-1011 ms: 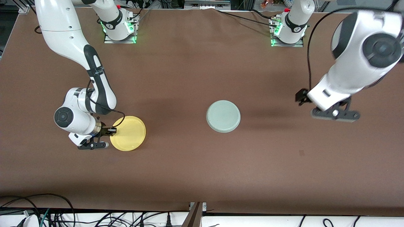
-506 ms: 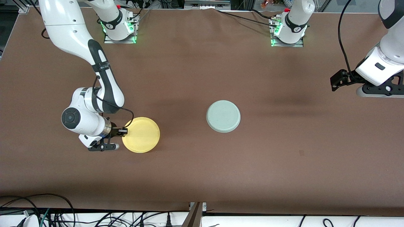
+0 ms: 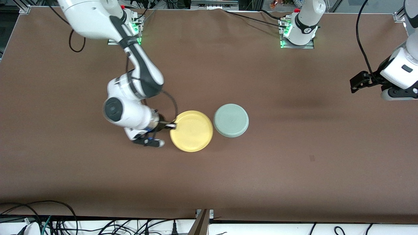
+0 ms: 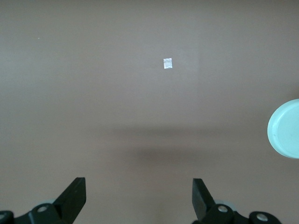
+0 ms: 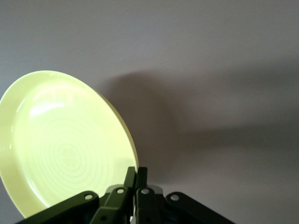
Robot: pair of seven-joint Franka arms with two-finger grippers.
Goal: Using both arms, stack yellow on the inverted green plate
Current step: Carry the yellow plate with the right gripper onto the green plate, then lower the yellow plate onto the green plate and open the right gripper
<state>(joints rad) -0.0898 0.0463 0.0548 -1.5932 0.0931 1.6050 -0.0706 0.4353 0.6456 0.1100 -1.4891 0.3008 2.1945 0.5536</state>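
We see the right gripper [image 3: 171, 125] pinched shut on the rim of the yellow plate [image 3: 192, 131], carried in the air just beside the green plate [image 3: 231, 120]. The green plate sits upside down mid-table [image 3: 294, 169]. The left gripper [image 4: 138, 198] waits over the left arm's end, its 2 fingers [image 4: 74, 196] wide apart, holding nothing.

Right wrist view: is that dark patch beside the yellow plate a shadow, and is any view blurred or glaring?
Right wrist view: yes, a soft shadow on the table beside the yellow plate, which carries a mild sheen; the right gripper is clamped on its rim. Front view: slight motion blur around the right gripper; green plate sharp. Left wrist view: even light, faint shadow band, left gripper open.
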